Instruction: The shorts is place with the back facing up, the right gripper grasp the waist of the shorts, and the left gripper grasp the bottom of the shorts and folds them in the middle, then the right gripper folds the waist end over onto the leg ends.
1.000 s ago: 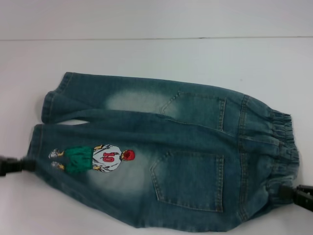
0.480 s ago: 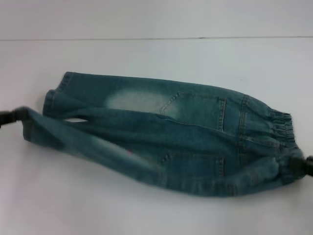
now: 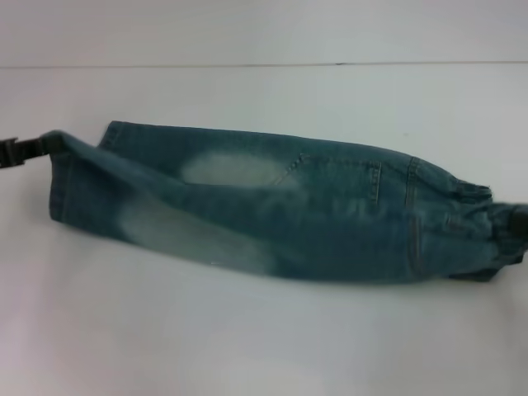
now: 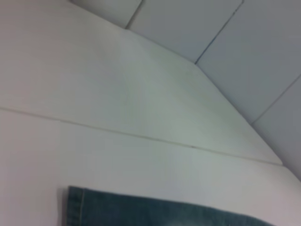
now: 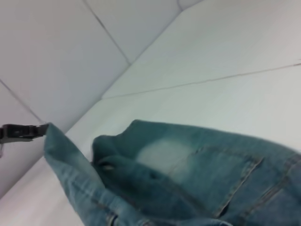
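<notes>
The left tool (image 3: 11,152) is clamped on the bottom hem (image 3: 58,144) and the right tool (image 3: 517,221) on the waistband (image 3: 487,216), both carrying the near leg of the denim shorts (image 3: 272,210) over the far leg on the white worktop (image 3: 264,346). If either hold slips, the lifted leg would land skewed. Only the right wrist view shows the raised hem corner's underside; the head view alone shows both ends.

Black left gripper (image 3: 10,152), black right gripper (image 3: 517,221)

Faded blue-green denim shorts (image 3: 272,210), half-folded lengthwise, near leg lifted over.
</notes>
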Robot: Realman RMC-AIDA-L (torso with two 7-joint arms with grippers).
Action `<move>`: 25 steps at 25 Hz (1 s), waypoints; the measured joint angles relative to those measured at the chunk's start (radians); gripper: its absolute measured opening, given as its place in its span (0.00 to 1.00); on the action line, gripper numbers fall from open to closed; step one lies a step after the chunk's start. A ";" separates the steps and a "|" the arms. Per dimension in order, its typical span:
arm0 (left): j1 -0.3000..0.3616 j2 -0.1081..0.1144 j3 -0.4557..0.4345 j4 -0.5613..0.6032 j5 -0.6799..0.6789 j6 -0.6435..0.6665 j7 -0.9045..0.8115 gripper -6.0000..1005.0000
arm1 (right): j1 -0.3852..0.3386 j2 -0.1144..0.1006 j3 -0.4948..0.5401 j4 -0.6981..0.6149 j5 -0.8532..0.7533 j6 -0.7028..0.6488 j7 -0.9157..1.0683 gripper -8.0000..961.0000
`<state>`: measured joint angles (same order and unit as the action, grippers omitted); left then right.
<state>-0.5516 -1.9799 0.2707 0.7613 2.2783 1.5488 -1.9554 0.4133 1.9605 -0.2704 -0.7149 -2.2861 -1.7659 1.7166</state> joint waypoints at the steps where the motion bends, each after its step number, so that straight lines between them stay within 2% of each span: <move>1: -0.006 -0.002 0.001 -0.004 -0.002 -0.010 -0.005 0.05 | 0.005 -0.002 0.000 -0.009 0.000 0.007 0.012 0.09; 13: -0.068 -0.046 0.005 -0.014 -0.009 -0.142 -0.031 0.05 | 0.070 -0.035 -0.018 -0.040 -0.008 0.107 0.085 0.13; 25: -0.106 -0.071 0.009 -0.079 -0.010 -0.280 -0.039 0.05 | 0.122 -0.035 -0.120 -0.076 -0.010 0.282 0.130 0.16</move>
<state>-0.6573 -2.0508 0.2796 0.6826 2.2685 1.2684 -1.9949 0.5353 1.9257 -0.3906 -0.7912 -2.2965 -1.4842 1.8466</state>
